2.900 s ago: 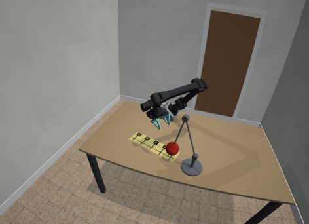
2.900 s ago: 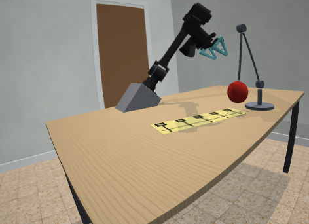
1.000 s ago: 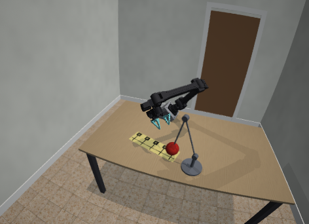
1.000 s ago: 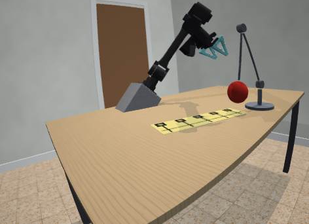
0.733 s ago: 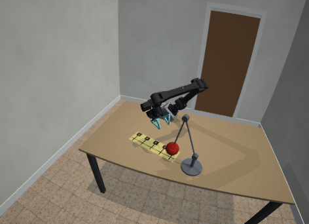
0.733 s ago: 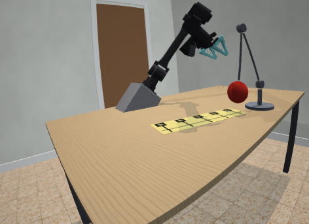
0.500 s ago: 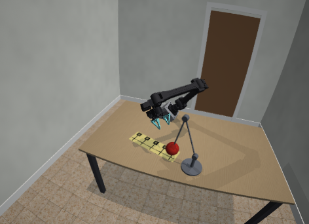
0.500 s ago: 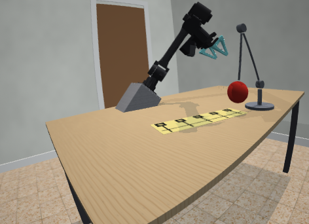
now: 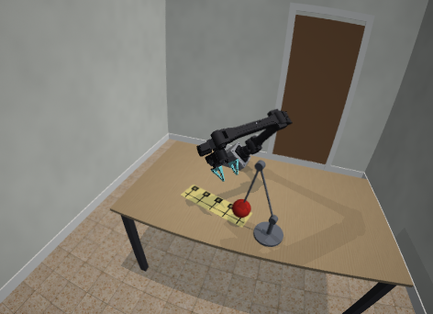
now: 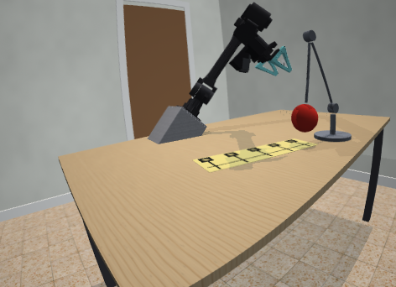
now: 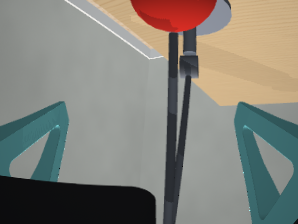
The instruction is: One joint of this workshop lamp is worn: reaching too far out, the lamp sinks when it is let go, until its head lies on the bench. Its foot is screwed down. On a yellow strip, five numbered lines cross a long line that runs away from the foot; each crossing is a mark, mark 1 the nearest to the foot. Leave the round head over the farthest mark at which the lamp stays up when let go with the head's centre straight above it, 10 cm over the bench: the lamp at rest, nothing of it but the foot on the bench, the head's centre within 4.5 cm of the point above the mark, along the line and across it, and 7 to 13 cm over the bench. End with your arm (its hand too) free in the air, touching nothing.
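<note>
The lamp's red round head (image 9: pixel 241 208) (image 10: pixel 304 117) (image 11: pixel 174 14) hangs free above the bench, near the foot end of the yellow strip (image 9: pixel 200 192) (image 10: pixel 219 159); its exact mark is hard to tell. The grey foot (image 9: pixel 268 236) (image 10: pixel 332 137) (image 11: pixel 220 22) stands on the bench. The lower joint (image 9: pixel 273 219) (image 10: pixel 333 107) (image 11: pixel 189 66) is just above it. The upper joint (image 9: pixel 260 165) (image 10: pixel 310 35) is high, with the two rods folded steeply. My gripper (image 9: pixel 230 177) (image 10: pixel 283 70) (image 11: pixel 151 111) is open and empty, apart from the lamp, higher than the head and beyond it from the foot.
The arm's grey wedge base (image 10: pixel 178 125) stands at the door side of the wooden bench (image 9: pixel 316 209) (image 10: pixel 138 200). The lamp's rods rise between my gripper and the far end of the bench. The arm casts a shadow across the strip.
</note>
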Motion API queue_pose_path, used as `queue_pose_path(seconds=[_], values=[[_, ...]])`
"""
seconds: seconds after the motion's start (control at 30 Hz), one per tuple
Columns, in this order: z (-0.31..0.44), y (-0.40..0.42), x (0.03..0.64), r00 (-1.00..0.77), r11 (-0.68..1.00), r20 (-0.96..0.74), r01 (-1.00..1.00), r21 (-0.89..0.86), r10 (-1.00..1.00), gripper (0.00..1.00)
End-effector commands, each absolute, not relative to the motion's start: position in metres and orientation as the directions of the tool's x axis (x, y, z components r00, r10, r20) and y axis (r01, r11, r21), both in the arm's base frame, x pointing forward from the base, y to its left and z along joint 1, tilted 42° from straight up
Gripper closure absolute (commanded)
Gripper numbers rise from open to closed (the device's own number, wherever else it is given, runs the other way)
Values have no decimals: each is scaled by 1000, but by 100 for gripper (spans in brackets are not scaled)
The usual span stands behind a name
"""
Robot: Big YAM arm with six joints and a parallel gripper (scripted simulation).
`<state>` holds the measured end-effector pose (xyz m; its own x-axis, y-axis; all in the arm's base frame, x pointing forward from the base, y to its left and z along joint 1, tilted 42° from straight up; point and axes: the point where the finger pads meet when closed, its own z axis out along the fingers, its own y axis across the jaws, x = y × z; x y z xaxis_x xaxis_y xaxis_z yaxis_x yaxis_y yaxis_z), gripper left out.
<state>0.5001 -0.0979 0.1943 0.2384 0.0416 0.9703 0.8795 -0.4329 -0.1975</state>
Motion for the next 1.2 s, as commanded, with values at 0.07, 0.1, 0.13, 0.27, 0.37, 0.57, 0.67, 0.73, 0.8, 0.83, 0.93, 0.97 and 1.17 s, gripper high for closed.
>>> queue_pose_path(seconds=[0.07,0.1,0.13,0.27,0.37,0.57,0.67,0.73,0.8,0.83,0.93,0.97,1.17], values=[[214,-113,505,180,-402,983,903,-150,37,0],[213,-112,505,177,-395,984,906,-150,33,0],[211,-110,504,174,-387,984,910,-149,30,0],[204,-106,502,163,-357,987,923,-147,16,0],[199,-102,501,155,-334,988,931,-144,5,0],[200,-103,501,147,-325,989,935,-139,1,0],[203,-105,502,143,-324,990,936,-135,1,0],[205,-106,503,140,-324,990,937,-132,2,0],[207,-107,503,137,-323,991,938,-129,2,0],[208,-108,503,135,-323,991,938,-127,2,0],[211,-110,504,130,-322,991,939,-123,2,0],[212,-111,504,129,-321,992,939,-121,2,0],[215,-113,505,143,-353,990,927,-128,17,0]])
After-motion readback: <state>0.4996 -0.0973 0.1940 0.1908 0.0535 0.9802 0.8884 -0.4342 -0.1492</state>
